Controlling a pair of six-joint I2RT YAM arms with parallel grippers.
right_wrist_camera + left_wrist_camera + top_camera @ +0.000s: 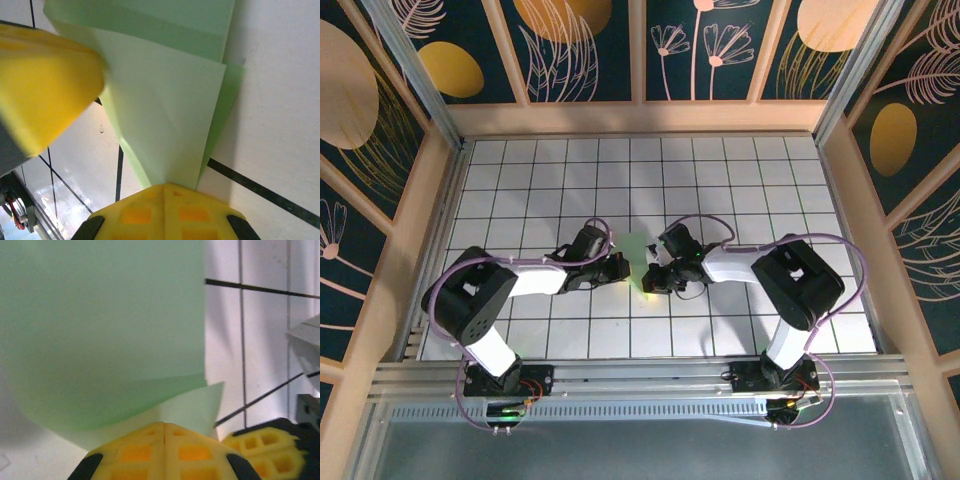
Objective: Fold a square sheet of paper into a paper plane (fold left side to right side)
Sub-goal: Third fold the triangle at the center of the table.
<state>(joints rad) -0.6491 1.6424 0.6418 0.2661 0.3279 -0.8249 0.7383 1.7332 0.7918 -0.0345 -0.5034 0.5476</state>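
The sheet of paper (638, 258) is pale mint green and folded into overlapping layers. It sits between the two arms at the middle of the table. My left gripper (625, 270) meets it from the left and my right gripper (650, 281) from the right. In the left wrist view the paper (100, 325) curves up in front of my left gripper (164, 424), whose yellow jaws are shut on its near edge. In the right wrist view the creased wedge of paper (170, 110) narrows into my right gripper (165, 186), also shut on it. I cannot tell whether it has the paper plane's shape.
The white gridded table (720, 170) is walled by wooden rails at the back (640, 118) and sides. The other arm's yellow fingers show in the left wrist view (265, 450) and in the right wrist view (45, 85), close beside the paper.
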